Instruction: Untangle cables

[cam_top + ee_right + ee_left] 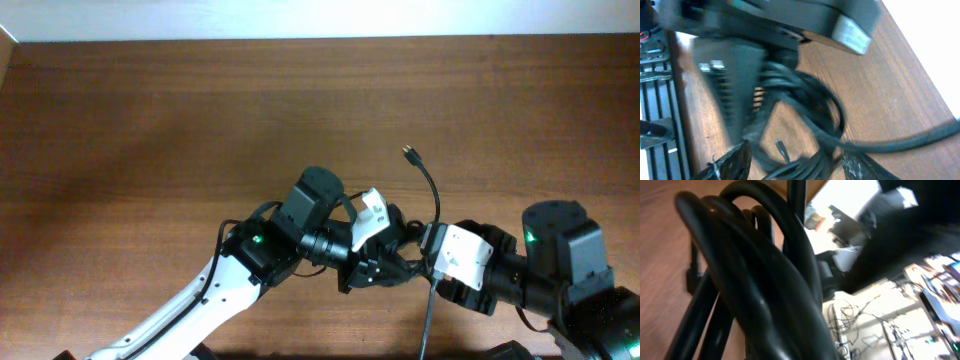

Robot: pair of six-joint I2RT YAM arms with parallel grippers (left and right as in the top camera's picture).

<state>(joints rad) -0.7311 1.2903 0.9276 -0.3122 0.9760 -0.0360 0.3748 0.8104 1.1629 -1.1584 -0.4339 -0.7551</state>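
Since both arms have crowded into the lower middle of the tabletop (150,120), the overhead shot reads like a two-handed pull: the left claw (385,262) and right claw (418,250) sit nose to nose with the knotted part of the cables (434,195) squeezed between them. One thin strand arcs away toward the far side and ends in a small plug (408,153), and another trails off toward the near edge. My guess is the left arm anchors the bundle so the right can pick a loop out. The left wrist view is basically all cable (755,280): glossy, round black cords looped over each other right up against the lens, with reddish-brown wood grain off to the side. You can't see the fingers here, but the bundle hangs this close because that claw looks clenched on it. In the right wrist view the coil (810,100) dangles from the blurry dark left claw (755,75) well above the wood, with one strand running off to the right. The right claw's own fingers (732,162) stand apart at the bottom edge, straddling a loop but not pinching anything. The rubbery cords look floppy and likely to snag.
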